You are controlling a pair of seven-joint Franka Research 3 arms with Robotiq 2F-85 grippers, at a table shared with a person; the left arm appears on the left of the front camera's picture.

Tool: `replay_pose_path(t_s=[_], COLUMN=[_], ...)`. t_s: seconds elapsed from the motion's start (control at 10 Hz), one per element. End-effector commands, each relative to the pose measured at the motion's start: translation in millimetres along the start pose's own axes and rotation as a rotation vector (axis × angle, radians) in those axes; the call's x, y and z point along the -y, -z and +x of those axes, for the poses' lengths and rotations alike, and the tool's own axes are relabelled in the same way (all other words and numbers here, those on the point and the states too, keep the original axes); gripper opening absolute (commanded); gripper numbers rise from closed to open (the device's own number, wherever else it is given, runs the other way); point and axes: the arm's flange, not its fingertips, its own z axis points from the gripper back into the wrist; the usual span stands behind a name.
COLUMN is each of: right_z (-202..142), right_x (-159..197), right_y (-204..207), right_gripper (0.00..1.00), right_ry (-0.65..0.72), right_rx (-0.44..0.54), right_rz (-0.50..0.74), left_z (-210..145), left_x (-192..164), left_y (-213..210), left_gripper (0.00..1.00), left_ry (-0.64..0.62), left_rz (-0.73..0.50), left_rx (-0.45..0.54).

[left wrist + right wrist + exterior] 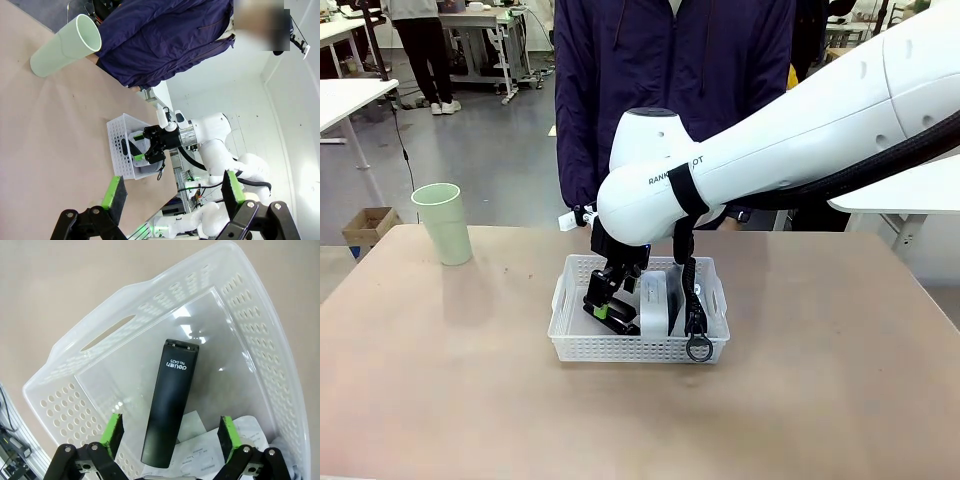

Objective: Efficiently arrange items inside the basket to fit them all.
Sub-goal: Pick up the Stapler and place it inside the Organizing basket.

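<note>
The white basket [620, 347] sits mid-table in front of the person. My right gripper [611, 297] reaches down into its left half. In the right wrist view the black stapler [170, 400] lies flat on the basket [250, 315] floor. The right gripper [170, 435] is open, its green pads [113, 431] standing clear of the stapler on both sides. The white box [654, 298] and the grey pouch [694, 300] stand on edge in the basket's right half, and the pouch's ring [698, 347] hangs over the front wall. The pale green cup [442, 223] stands upright at the table's far left. My left gripper [174, 192] is open, high above the table.
A person in a dark jacket [670, 80] stands at the far edge behind the basket. The brown table [470, 380] has free room to the left, right and front of the basket. A cardboard box [368, 226] sits on the floor beyond the left corner.
</note>
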Motion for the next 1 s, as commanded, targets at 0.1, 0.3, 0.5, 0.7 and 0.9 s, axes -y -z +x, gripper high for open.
replay_pose_path(t_s=[0.1, 0.3, 0.5, 0.7, 0.9], right_z=[0.9, -17.9, -55.1, -113.5, -189.1], right_x=[0.7, -2.6, -1.7, 24.9, 66.6], right_y=[-10.2, -46.0, -92.6, -139.0, -173.0], right_gripper=[1.0, 1.0, 1.0, 1.0, 1.0], right_ry=[-0.041, -0.052, -0.037, 0.032, 0.188], right_rx=[0.01, 0.087, 0.098, 0.084, 0.202], right_rz=[0.026, 0.035, 0.116, 0.236, 0.347], left_z=[-1.1, -1.1, -1.1, -1.1, -1.1], left_x=[1.1, 1.1, 1.1, 1.1, 1.1], left_y=[1.4, 1.4, 1.4, 1.4, 1.4], left_gripper=[1.0, 1.0, 1.0, 1.0, 1.0], left_ry=[0.019, 0.019, 0.019, 0.019, 0.019], left_rz=[-0.021, -0.021, -0.021, -0.021, -0.021], left_rx=[0.011, 0.011, 0.011, 0.011, 0.011])
